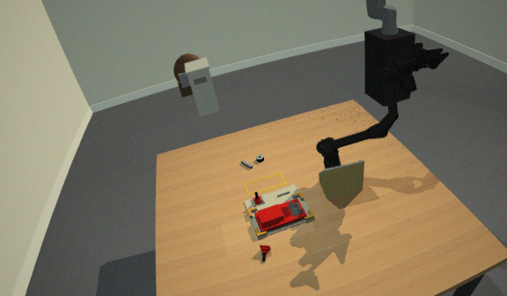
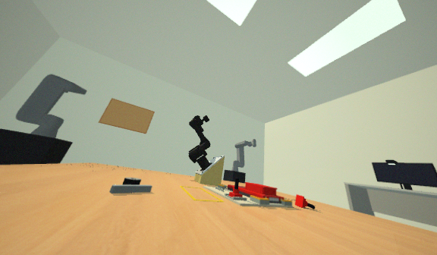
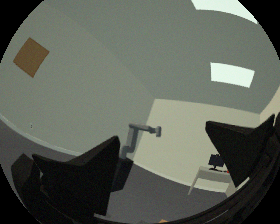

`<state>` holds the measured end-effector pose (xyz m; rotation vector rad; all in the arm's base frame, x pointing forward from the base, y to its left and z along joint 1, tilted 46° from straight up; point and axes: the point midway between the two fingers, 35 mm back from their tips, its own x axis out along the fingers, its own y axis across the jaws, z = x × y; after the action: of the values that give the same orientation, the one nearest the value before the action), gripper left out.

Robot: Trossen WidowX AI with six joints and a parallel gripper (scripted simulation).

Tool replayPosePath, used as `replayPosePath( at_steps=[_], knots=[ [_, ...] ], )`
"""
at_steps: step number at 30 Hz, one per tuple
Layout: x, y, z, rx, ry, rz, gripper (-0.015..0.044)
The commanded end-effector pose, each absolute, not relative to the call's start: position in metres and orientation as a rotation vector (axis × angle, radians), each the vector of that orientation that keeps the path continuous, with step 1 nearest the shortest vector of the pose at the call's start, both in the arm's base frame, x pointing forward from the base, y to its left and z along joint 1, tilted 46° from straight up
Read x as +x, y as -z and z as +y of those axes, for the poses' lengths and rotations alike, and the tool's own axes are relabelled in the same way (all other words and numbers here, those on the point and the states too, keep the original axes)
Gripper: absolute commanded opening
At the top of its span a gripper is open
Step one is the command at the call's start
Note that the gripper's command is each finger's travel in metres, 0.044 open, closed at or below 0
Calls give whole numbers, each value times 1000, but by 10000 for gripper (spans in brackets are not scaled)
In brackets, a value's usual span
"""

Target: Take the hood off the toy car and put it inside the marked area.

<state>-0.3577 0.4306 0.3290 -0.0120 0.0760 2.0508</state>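
Note:
The red toy car (image 1: pixel 279 215) sits on a grey fixture plate (image 1: pixel 278 209) near the table's middle, with its grey hood (image 1: pixel 295 208) at the right end. It also shows in the exterior view (image 2: pixel 258 188). The yellow marked area (image 1: pixel 265 183) lies on the table just behind the plate and also shows in the exterior view (image 2: pixel 201 193). My gripper (image 1: pixel 436 57) is raised high above the table's far right corner, far from the car, open and empty. In the wrist view its two fingers stand wide apart and point at the room's wall.
A small grey bar (image 1: pixel 246 164) and a black round part (image 1: pixel 260 159) lie behind the marked area. A red and black piece (image 1: pixel 265 250) lies in front of the plate. A tilted tan panel (image 1: pixel 341 180) stands at the arm's base.

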Motion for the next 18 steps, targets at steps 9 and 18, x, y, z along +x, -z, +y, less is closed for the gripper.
replayPosePath(
  at_steps=[9, 18],
  knots=[
    [-352, -420, 387, 365, -2148, 200, 440],
    [-328, -523, 320, 797, -2237, 316, 440]
  ],
)
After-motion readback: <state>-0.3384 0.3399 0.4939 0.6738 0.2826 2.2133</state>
